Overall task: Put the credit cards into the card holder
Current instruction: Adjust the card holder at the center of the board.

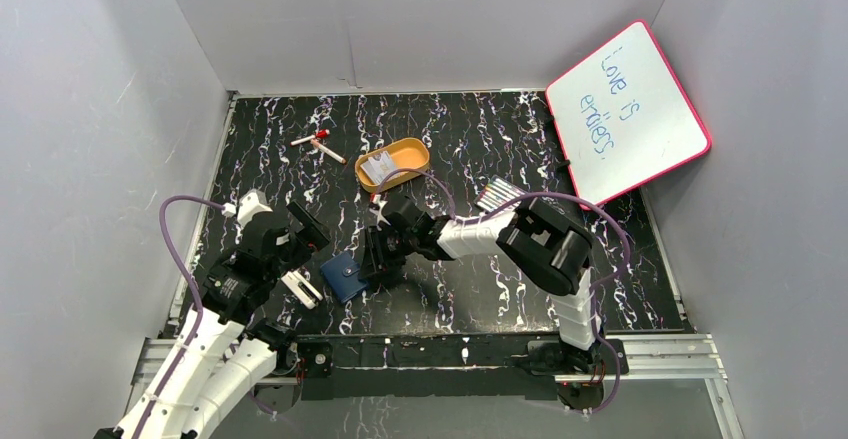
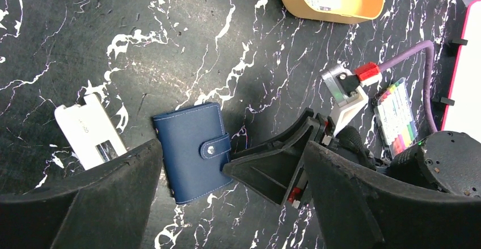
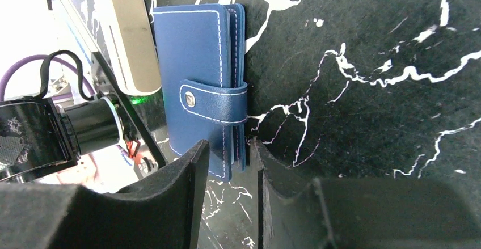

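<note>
card holder [image 2: 193, 150] snapped shut, near front edge | left gripper [image 2: 232, 147] spread wide, waiting in the air | right gripper [image 3: 230, 147] narrowly parted at holder's edge below tab, closing to grip it | credit cards [image 1: 380, 168] in tray [image 1: 425, 154]

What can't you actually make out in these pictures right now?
Wallet slots: hidden in every view, it is snapped shut.
Wallet's lower end, right wrist view: behind the right gripper; grip unclear.
Cards in the tray: count and print too small in top view; cut off by the upper edge in left wrist view.

Left end effector [image 2: 231, 150] spread, right [image 3: 230, 147] narrow.
</note>
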